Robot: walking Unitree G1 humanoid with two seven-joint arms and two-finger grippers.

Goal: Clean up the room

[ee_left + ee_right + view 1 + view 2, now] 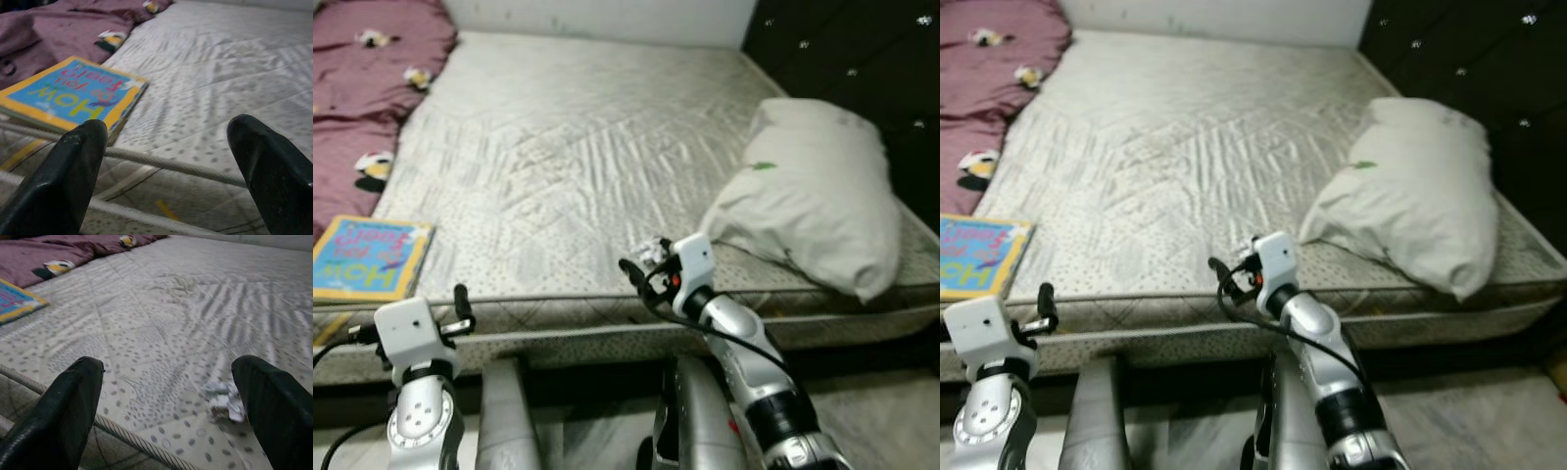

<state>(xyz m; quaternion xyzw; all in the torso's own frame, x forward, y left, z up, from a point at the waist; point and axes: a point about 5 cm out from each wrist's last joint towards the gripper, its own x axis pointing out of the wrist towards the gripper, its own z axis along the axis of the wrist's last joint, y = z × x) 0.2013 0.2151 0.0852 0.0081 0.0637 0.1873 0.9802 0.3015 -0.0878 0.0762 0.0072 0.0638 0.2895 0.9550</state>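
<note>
A small crumpled white wad of paper (224,400) lies on the grey patterned mattress (568,147), close to its front edge. My right gripper (168,364) hovers open just before the wad, which sits near one finger, apart from it. In the left eye view the wad (654,251) shows right by that gripper (644,264). A blue and yellow children's book (372,257) lies flat at the mattress's front left corner. My left gripper (168,125) is open and empty at the bed's edge, with the book (73,95) a little ahead of it and to one side.
A large white pillow (813,196) lies on the right side of the bed against a black tufted headboard (862,49). A purple blanket (367,78) with small printed figures is bunched at the far left. The mattress edge (607,313) runs across in front of me.
</note>
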